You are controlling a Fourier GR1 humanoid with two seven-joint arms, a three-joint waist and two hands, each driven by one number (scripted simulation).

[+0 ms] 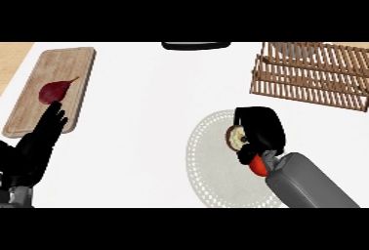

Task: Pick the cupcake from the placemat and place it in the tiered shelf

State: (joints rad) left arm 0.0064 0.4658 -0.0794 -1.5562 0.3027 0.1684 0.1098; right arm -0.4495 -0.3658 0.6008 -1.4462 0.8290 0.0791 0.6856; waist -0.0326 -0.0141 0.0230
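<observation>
Where the grey right forearm comes in from the desk's near edge, the right robot hand [261, 132] lies over the round pale placemat [209, 166], its black fingers curled round the cupcake [235, 137]. Only the cupcake's left side shows past the fingers, a tan, rounded face with a darker rim, and it sits above the placemat's upper right part; I cannot tell whether it rests on the mat or is lifted clear of it. A small red patch shows at the wrist, just below the curled fingers.

The placemat itself lies on the white desk [144, 97], right of the middle and toward the near edge, its lacy border visible on the left and along the bottom.

Beyond the right robot hand, at the desk's far right corner, stands the wooden tiered shelf [311, 73], made of slats and well apart from the cupcake.

At the far edge, near the middle, a dark flat object [195, 45] is partly cut off.

Along the desk's left edge a wooden cutting board [71, 63] carries a dark red pear [55, 91]. The left robot hand [39, 141] rests at the near left corner, fingers straight and up, their tips overlapping the board's near end.
</observation>
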